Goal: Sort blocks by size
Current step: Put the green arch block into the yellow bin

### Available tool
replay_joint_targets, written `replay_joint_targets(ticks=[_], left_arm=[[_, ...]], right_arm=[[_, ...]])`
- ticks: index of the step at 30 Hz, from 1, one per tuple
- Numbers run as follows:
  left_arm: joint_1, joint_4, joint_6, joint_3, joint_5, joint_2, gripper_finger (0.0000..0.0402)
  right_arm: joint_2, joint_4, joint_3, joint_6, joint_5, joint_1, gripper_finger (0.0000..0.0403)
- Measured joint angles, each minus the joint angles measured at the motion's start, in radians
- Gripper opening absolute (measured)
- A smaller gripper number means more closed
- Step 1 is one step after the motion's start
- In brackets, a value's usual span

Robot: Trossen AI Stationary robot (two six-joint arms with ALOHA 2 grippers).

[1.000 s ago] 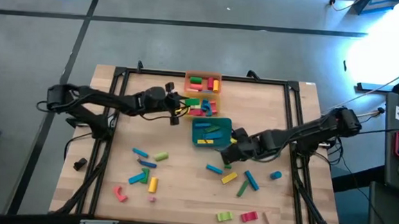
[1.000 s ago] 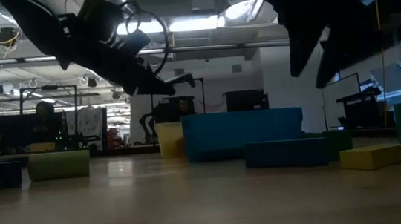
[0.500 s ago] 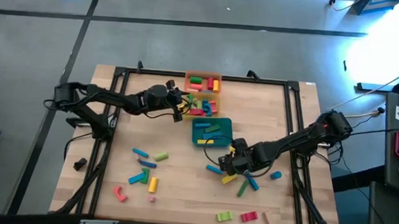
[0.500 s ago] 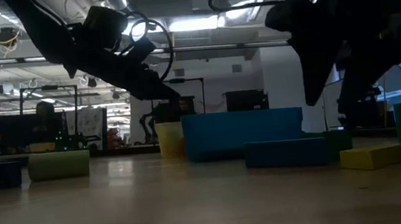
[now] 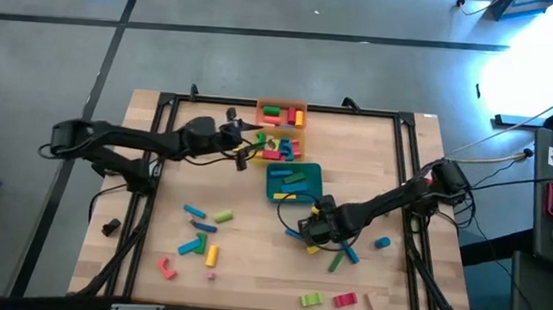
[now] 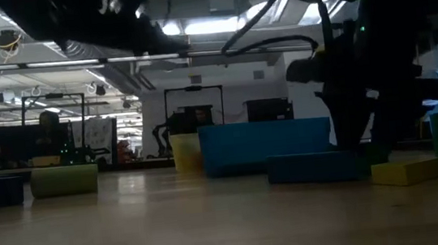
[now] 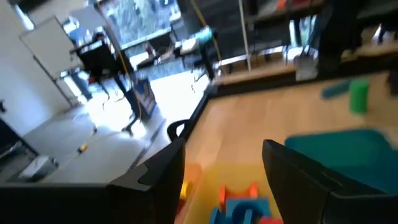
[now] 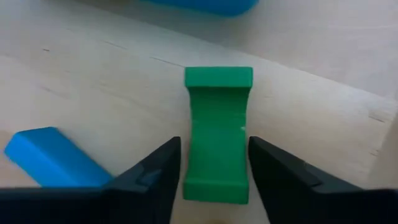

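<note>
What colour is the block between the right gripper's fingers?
Green; the green arch-shaped block shows best in the right wrist view.

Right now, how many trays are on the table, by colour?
orange tray: 1
yellow tray: 1
teal tray: 1
Total: 3
</note>
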Motion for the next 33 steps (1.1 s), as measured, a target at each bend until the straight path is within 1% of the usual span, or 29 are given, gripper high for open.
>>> replay_joint_targets(ticks=[4, 7, 11, 16, 21, 23, 25, 26, 28, 31, 33], left_arm=[[-0.043, -0.059, -0.045, 0.000, 0.000, -0.118, 0.0198], [-0.074, -0.127, -0.099, 0.000, 0.000, -0.210, 0.0198], [-0.108, -0.258, -0.147, 0.000, 0.000, -0.323, 0.0198], [-0.143, -0.480, -0.202, 0.000, 0.001, -0.436, 0.0198], [-0.180, -0.683, -0.294, 0.000, 0.001, -0.475, 0.0198], [-0.195, -0.746, -0.336, 0.000, 0.001, -0.474, 0.0198], [-0.210, -0.785, -0.369, 0.000, 0.001, -0.463, 0.0198], [-0.218, -0.805, -0.390, 0.000, 0.002, -0.458, 0.0198], [-0.237, -0.827, -0.424, -0.006, 0.003, -0.451, 0.0198], [-0.267, -0.857, -0.471, -0.007, 0.033, -0.439, 0.0198], [-0.291, -0.863, -0.505, -0.007, 0.058, -0.432, 0.0198]], right_arm=[[0.023, 0.003, 0.002, -0.002, -0.009, 0.000, 0.0136], [0.024, 0.004, 0.003, -0.029, -0.017, 0.000, 0.0134], [0.026, 0.000, 0.014, -0.079, -0.026, 0.000, 0.0134], [0.029, -0.008, 0.068, -0.186, -0.094, 0.000, 0.0134], [0.029, -0.092, 0.174, -0.319, -0.204, 0.000, 0.0134], [0.029, -0.171, 0.231, -0.356, -0.227, 0.000, 0.0136], [0.029, -0.256, 0.297, -0.396, -0.228, 0.000, 0.0136], [0.029, -0.300, 0.329, -0.414, -0.219, 0.000, 0.0136], [0.028, -0.368, 0.389, -0.451, -0.165, 0.000, 0.0136], [0.027, -0.423, 0.467, -0.534, -0.031, -0.001, 0.0136], [0.027, -0.421, 0.502, -0.607, 0.063, -0.009, 0.0137]])
